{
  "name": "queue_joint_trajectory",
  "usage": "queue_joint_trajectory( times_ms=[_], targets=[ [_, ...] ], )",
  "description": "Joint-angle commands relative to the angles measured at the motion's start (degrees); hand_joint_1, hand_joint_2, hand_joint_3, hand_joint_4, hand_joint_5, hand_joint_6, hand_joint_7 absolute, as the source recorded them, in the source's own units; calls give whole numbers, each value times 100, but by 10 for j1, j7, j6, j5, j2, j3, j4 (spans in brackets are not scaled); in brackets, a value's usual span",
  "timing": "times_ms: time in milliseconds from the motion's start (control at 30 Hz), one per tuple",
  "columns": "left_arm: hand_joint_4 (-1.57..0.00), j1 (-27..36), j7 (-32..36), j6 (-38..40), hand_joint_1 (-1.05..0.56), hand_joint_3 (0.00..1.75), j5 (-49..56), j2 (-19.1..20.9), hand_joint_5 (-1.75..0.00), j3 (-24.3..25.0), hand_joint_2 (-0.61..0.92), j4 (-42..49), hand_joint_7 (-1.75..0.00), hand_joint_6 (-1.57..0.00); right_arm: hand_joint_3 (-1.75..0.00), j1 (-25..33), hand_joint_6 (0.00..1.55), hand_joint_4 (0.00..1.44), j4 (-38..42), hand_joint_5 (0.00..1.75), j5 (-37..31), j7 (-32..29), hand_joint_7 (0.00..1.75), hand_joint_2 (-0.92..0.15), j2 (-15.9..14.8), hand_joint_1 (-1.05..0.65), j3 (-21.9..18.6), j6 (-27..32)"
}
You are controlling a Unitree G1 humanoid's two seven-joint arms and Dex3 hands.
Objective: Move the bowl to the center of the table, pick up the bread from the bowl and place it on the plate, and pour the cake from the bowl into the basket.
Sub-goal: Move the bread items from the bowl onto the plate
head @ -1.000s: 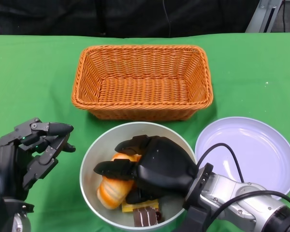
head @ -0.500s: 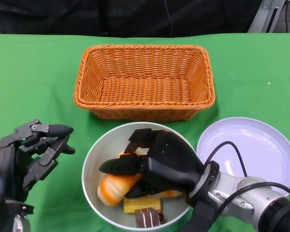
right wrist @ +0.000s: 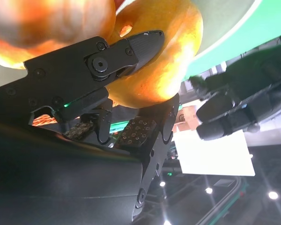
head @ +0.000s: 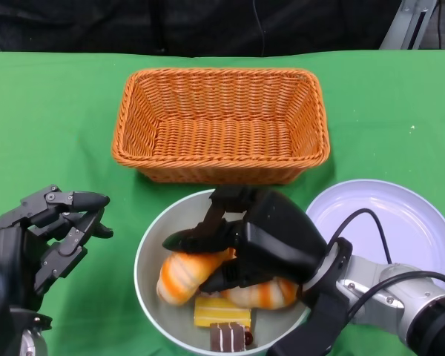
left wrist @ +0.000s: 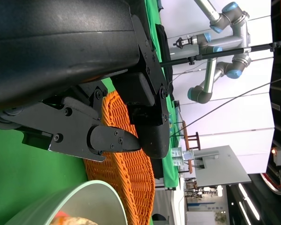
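The grey bowl stands at the near middle of the table and holds two orange bread rolls, a yellow cake slice and a chocolate cake piece. My right hand reaches into the bowl. Its fingers lie over the left bread roll and its thumb is under it; the other roll lies below the palm. In the right wrist view the bread sits pinched between the fingertips. My left hand hovers left of the bowl, holding nothing, fingers closed.
The empty wicker basket stands just beyond the bowl. The empty white plate sits to the right, close to the bowl's rim. The green cloth runs to the dark far edge. The left wrist view shows the basket and the bowl rim.
My right hand has shifted right and a little toward the basket, and the bowl slid slightly right with it. The second roll now shows under the palm. The left hand stayed put.
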Motion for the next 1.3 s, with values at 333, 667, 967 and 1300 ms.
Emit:
queue_joint_trajectory(
  times_ms=[333,667,967,1300],
  targets=[
    [-88,-9,-1,-10,-16,26,-8,12,-120,11,92,24,-65,-106,-2,41,125,90,-99,100,102,101,2,-91,-14,-17,-85,-11],
    [-88,-10,4,-15,-18,24,-1,13,-119,10,92,34,-64,-106,-1,57,128,94,-118,108,126,113,4,-91,7,-19,-122,-27],
    [-88,-11,13,-17,-16,26,8,16,-121,10,92,40,-66,-107,-1,107,128,82,-209,135,225,208,5,-90,15,-20,-178,13],
    [-88,-15,3,-14,-16,26,-3,18,-121,15,92,47,-67,-107,-1,150,128,75,-294,159,306,276,9,-89,17,-19,-257,65]
  ],
)
